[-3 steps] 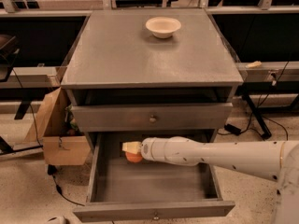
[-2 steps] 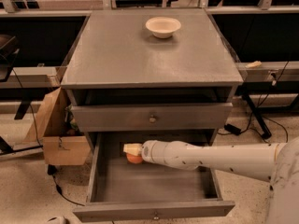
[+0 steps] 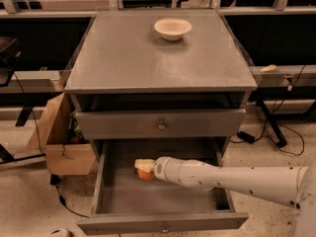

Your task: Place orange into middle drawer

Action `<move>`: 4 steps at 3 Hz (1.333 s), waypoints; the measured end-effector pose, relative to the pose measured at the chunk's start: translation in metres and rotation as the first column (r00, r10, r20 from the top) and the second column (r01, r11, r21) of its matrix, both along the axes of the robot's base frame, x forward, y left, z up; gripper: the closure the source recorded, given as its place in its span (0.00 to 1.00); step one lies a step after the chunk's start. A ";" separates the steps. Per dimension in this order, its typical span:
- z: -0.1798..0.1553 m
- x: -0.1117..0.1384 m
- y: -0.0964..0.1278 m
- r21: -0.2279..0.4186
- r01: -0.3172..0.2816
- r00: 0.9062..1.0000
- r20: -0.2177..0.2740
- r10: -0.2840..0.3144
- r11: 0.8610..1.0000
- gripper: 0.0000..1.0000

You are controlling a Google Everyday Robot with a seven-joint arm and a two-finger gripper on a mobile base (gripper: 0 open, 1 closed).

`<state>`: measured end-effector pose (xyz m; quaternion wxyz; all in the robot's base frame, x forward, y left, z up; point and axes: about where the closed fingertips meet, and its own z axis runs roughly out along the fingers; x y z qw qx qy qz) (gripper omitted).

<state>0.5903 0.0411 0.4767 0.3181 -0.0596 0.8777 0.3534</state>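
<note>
Gripper (image 3: 142, 167) was found inside the middle drawer (image 3: 148, 199), which stood pulled out well beyond the front edge of the counter (image 3: 148, 63). The white arm (image 3: 227, 177) entered from the right, crossed the drawer's right wall and ended left of centre in the drawer's rear half, below the left-hand part of the counter's front edge. The pincer was closed on the orange (image 3: 145, 174): one pale finger (image 3: 142, 163) lay over the top of the fruit, and the lower half of the fruit showed beneath it. The orange sat low in the drawer, at or just above the floor; contact with the floor could not be confirmed. The rest of the drawer floor in view was bare grey board. The upper drawer (image 3: 123, 124), directly under the counter's front edge, was shut, its small round knob (image 3: 161, 126) at the centre of the front. On the counter a cream-white shallow bowl (image 3: 172, 28) stood upright near the back edge, slightly right of centre and well apart from both back corners. An open cardboard box (image 3: 64, 154) stood on the floor beside the cabinet, below the counter's front left corner. Dark cables (image 3: 291, 135) lay on the floor beyond the right edge.
</note>
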 end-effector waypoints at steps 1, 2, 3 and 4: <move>-0.002 -0.003 -0.012 -0.049 0.082 0.996 -0.033 -0.083 0.995 0.78; -0.002 -0.001 -0.013 -0.120 0.154 0.986 -0.047 -0.161 0.981 0.55; -0.003 -0.001 -0.012 -0.147 0.206 0.974 -0.062 -0.217 0.968 0.32; -0.004 0.001 -0.005 -0.113 0.219 0.971 -0.076 -0.228 0.969 0.09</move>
